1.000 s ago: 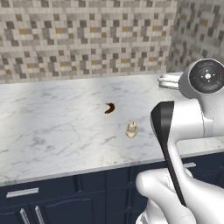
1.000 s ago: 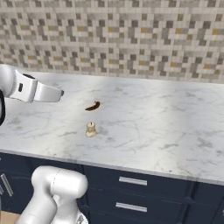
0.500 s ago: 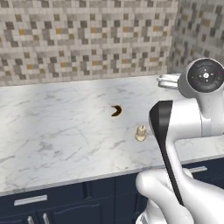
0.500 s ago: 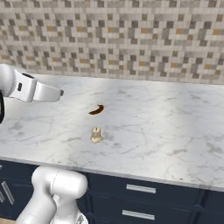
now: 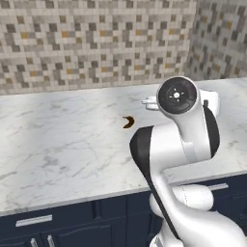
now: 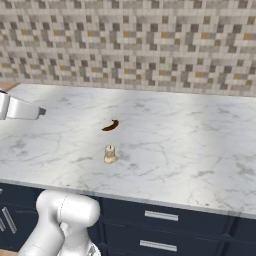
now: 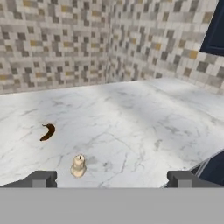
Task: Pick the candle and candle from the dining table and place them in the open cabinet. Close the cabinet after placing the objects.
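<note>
A broad white marble dining table (image 6: 190,150) with grey veins runs below a mosaic-tiled backsplash (image 6: 150,45) of beige, grey and brown squares, with navy drawer fronts (image 6: 165,222) bearing short silver handles beneath its front edge. A short, lumpy cream candle (image 6: 110,154) stands upright on the marble, nearer the front edge than the wall; in the hand view the same candle (image 7: 78,166) appears low and left of centre, just above the left finger tip. A small brown crescent-shaped banana (image 6: 110,125) lies flat on the top, behind the candle and apart from it; it also shows in the left base view (image 5: 128,122) and the hand view (image 7: 47,131). The white arm's two-finger gripper (image 7: 109,178) hangs above the table's front part with its jaws spread wide and nothing between them; its dark finger tips (image 7: 40,178) stand well apart at the bottom of the hand view. A dark navy cabinet (image 7: 215,30) edge shows at the upper right corner of the hand view, above the tiled side wall.
</note>
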